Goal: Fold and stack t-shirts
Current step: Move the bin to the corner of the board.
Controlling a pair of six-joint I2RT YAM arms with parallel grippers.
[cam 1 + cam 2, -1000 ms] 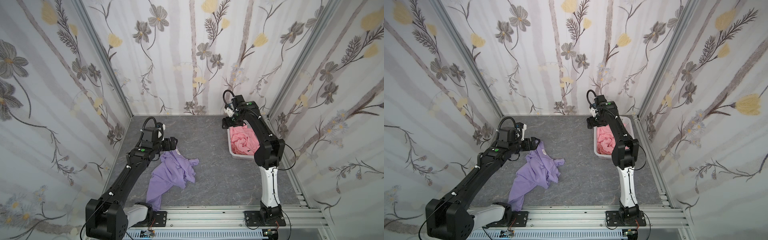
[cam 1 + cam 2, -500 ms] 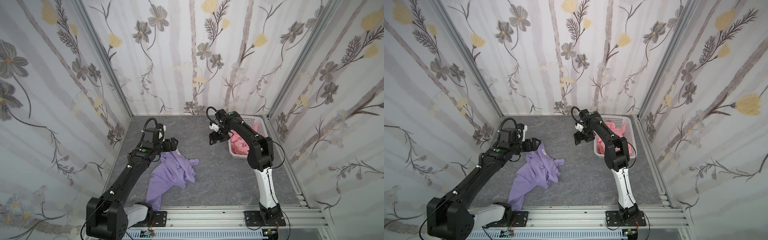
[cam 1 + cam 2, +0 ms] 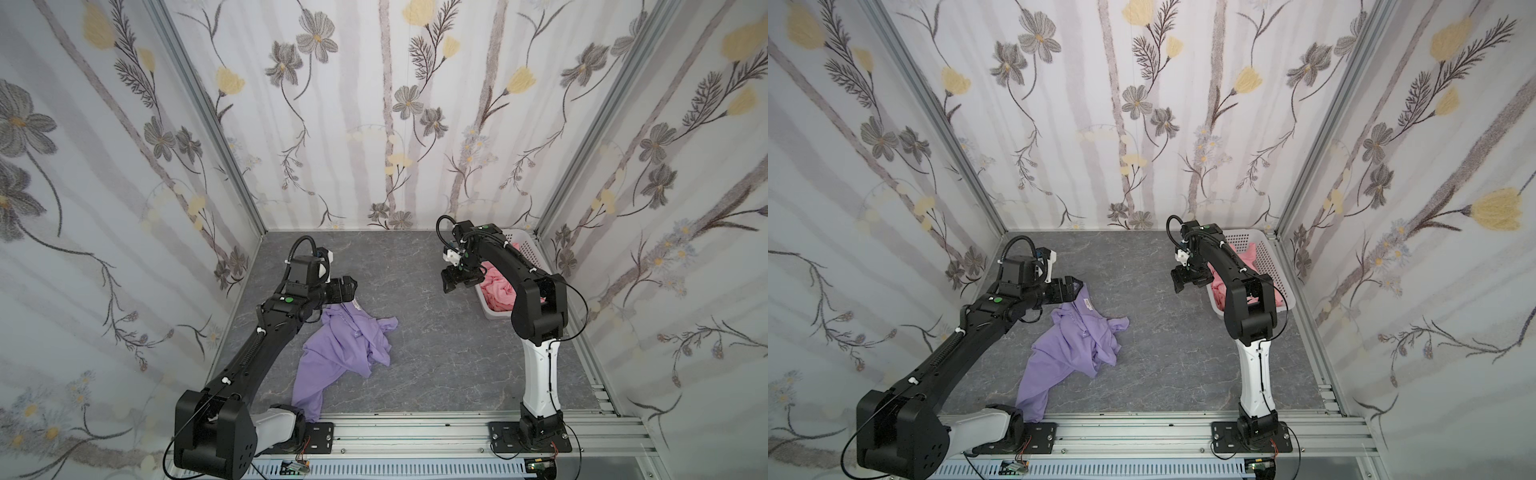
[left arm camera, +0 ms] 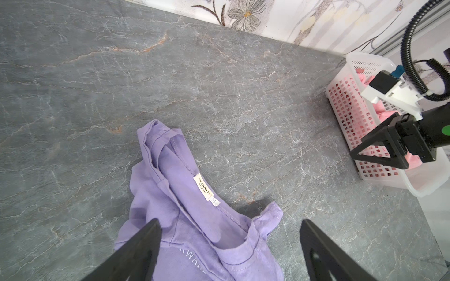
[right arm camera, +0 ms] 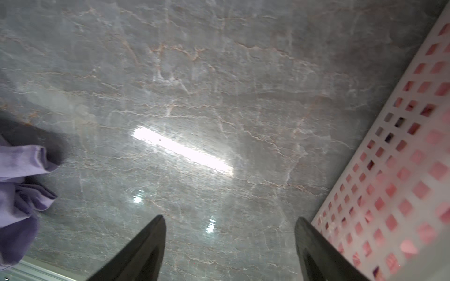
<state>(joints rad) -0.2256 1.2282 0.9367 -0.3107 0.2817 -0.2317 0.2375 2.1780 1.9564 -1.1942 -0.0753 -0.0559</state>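
Gaping, empty — left fingers (image 4: 146, 234), right fingers (image 5: 153, 236) | lavender t-shirt (image 4: 151, 194) label (image 4: 204, 188) readable left-wrist only

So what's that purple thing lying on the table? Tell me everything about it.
It is a lavender t-shirt of soft, cotton-looking cloth, crumpled and unfolded on the grey marble-look tabletop. A white neck label shows at the collar, and part of white chest lettering. One end trails to the front rail. The open left gripper hangs over its collar end; contact unclear.
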